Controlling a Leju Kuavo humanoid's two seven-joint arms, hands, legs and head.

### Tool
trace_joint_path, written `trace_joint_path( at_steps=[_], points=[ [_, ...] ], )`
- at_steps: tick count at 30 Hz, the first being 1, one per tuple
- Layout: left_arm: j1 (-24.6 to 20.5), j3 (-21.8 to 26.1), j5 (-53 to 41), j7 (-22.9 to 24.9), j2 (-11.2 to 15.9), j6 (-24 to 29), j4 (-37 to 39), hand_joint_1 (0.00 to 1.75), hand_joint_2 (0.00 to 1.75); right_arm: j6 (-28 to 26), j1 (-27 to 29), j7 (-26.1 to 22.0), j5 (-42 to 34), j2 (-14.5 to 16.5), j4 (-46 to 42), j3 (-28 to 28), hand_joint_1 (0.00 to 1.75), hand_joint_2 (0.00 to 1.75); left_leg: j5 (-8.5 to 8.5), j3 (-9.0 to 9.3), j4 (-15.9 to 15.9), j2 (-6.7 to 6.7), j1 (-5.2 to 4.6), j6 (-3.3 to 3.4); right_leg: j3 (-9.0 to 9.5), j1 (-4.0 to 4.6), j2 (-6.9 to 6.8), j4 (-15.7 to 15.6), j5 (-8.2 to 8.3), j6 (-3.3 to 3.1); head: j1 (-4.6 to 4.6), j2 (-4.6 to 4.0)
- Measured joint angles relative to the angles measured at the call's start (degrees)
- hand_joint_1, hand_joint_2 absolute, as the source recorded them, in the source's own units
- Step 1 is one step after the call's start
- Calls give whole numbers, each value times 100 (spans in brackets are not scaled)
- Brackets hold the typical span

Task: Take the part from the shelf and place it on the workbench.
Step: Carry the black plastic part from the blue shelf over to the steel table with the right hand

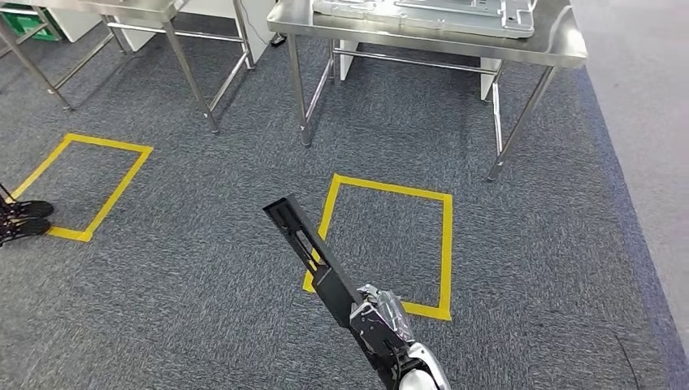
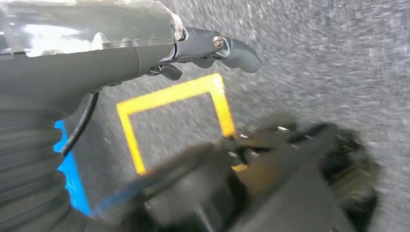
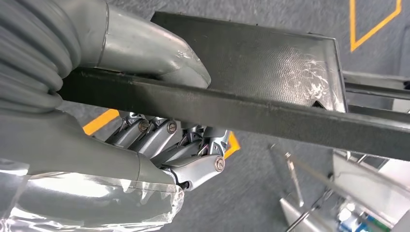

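Head view: right hand (image 1: 380, 318) rises from the near edge, right of centre, and grips the near end of a long black part (image 1: 313, 260). The part slants up and away to the left, above grey carpet (image 1: 211, 244). Its middle lies over the near left corner of a yellow tape square (image 1: 388, 244) on the floor. A second tape square (image 1: 81, 183) lies well apart to the left, with dark shoes (image 1: 24, 218) at its near left corner. Far ahead stands a steel workbench (image 1: 422, 36) with a grey metal panel (image 1: 426, 16) on its top. Another steel table (image 1: 146, 12) stands far left.

Left wrist view: left hand (image 2: 203, 48) hangs above the carpet, its dark fingers (image 2: 239, 53) partly curled and nothing between them. The hand is open. A yellow tape corner (image 2: 193, 96) shows on the floor beyond. The picture is blurred.

Right wrist view: thick grey thumb (image 3: 154, 53) presses one face of the black part (image 3: 270, 72), the darker fingers (image 3: 164, 140) wrap the opposite side, clamping it. Steel table legs (image 3: 295, 179) show beyond.
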Motion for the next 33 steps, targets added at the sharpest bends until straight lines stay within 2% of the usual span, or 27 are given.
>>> trace_joint_path(
  at_steps=[1,2,3,4,5,7,8,9,11,12,13,14,15,17,19,20,21,23,25,27,28,29,30,31,32,33],
  points=[
    [4,1,-10,-4,1,2,0,0,175,-2,0,0,-2,0,4,0,175,175,232,127,-321,-44,0,17,9,-2,80,12,-5,7,-1,0],
    [15,2,-19,-8,1,3,0,0,175,-3,-1,1,-3,0,6,0,175,175,445,285,-708,-166,4,47,8,-6,155,28,-12,20,-1,0],
    [28,2,-27,-14,1,5,0,0,175,-5,-5,2,-6,1,7,0,175,175,584,424,-1064,-291,11,76,-8,-4,224,53,-20,42,0,0],
    [33,2,-30,-19,0,6,0,0,175,-8,-9,3,-10,1,8,0,175,175,648,513,-1296,-397,12,104,-35,-10,280,71,-19,73,0,0],
    [36,2,-31,-25,-1,6,0,0,175,-10,-9,5,-14,2,9,0,175,175,644,551,-1403,-463,8,133,-68,-19,333,80,-11,110,0,0],
    [27,3,-34,-32,-7,6,0,0,175,-15,-3,8,-19,1,10,0,175,175,648,568,-1459,-386,7,194,-107,-37,408,75,13,192,-1,0],
    [28,3,-35,-37,-12,7,0,0,175,-16,-1,8,-19,1,10,0,175,175,668,585,-1494,-330,16,232,-122,-32,349,103,-8,227,1,0],
    [29,4,-37,-42,-18,9,0,0,175,-17,-8,8,-19,0,10,0,175,175,687,603,-1529,-264,27,273,-177,-23,235,219,-84,257,1,0],
    [36,4,-38,-51,-28,12,0,0,175,-19,-29,8,-19,0,12,0,175,175,697,625,-1563,-122,28,326,-459,-22,-60,791,-387,303,2,0],
    [41,4,-38,-54,-31,13,0,0,175,-19,-34,8,-19,-1,15,0,175,175,690,624,-1561,-50,23,338,-657,-36,-134,1174,-554,323,1,0],
    [45,4,-38,-54,-31,13,0,0,175,-19,-31,9,-19,-2,21,0,175,175,682,625,-1560,20,20,339,-820,-53,-171,1486,-653,342,1,0],
    [48,4,-38,-54,-31,13,0,0,175,-19,-25,9,-19,-4,27,0,175,175,672,629,-1558,90,19,334,-898,-69,-194,1622,-652,358,1,0],
    [47,4,-38,-54,-31,13,0,0,175,-19,-19,9,-19,-7,32,0,175,175,659,640,-1556,154,20,324,-857,-83,-220,1533,-545,367,1,0],
    [42,4,-38,-54,-34,13,0,0,175,-19,-17,9,-19,-9,36,0,175,175,622,687,-1554,273,18,283,-470,-92,-370,797,-176,356,1,0],
    [37,4,-38,-58,-39,13,0,0,175,-20,-30,8,-19,-8,36,0,175,175,575,731,-1545,363,-8,220,-138,-54,-537,175,16,299,1,0],
    [33,4,-38,-62,-40,13,0,0,175,-20,-37,8,-19,-7,37,0,175,175,555,746,-1543,401,-22,188,-87,-31,-565,70,15,266,1,0],
    [26,4,-38,-68,-40,13,0,0,175,-21,-40,8,-19,-7,38,0,175,175,542,759,-1546,441,-31,157,-90,-7,-526,68,3,232,1,0],
    [7,4,-35,-82,-42,13,0,0,175,-20,-42,5,-20,-5,40,0,175,175,500,805,-1546,493,-18,92,-79,-17,-409,43,5,164,1,0],
    [-1,4,-33,-106,-43,10,0,0,175,-18,-62,-8,-20,1,45,0,175,175,308,729,-1292,338,4,43,-45,-50,-302,3,18,93,-1,0],
    [5,5,-28,-137,-43,7,0,0,175,-16,-90,-28,-20,12,57,0,175,175,-47,401,-592,103,15,21,-33,-51,-199,-3,19,45,-2,0],
    [5,5,-25,-152,-43,4,0,0,175,-17,-96,-37,-20,16,66,0,175,175,-190,205,-210,47,16,15,-33,-42,-143,1,18,32,-2,0],
    [0,6,-22,-167,-43,0,0,0,175,-19,-96,-46,-21,18,77,0,175,175,-242,58,53,21,16,14,-31,-33,-79,6,15,26,-1,0],
    [-8,7,-21,-178,-43,-4,0,0,175,-22,-96,-53,-24,17,87,0,175,175,-175,2,108,10,16,17,-30,-27,-10,16,12,26,-1,0],
    [-14,7,-20,-182,-43,-7,0,0,175,-25,-95,-59,-26,18,95,0,175,175,2,51,-63,-1,17,27,-27,-25,65,31,7,31,-1,0],
    [-15,7,-20,-182,-43,-8,0,0,175,-27,-96,-64,-30,19,100,0,175,175,239,177,-398,-36,20,42,-25,-25,140,49,0,41,-1,0],
    [-9,7,-20,-182,-42,-9,0,0,175,-34,-97,-68,-34,19,102,0,175,175,421,333,-778,-130,23,66,-28,-24,207,67,-8,56,-1,0]
  ],
)
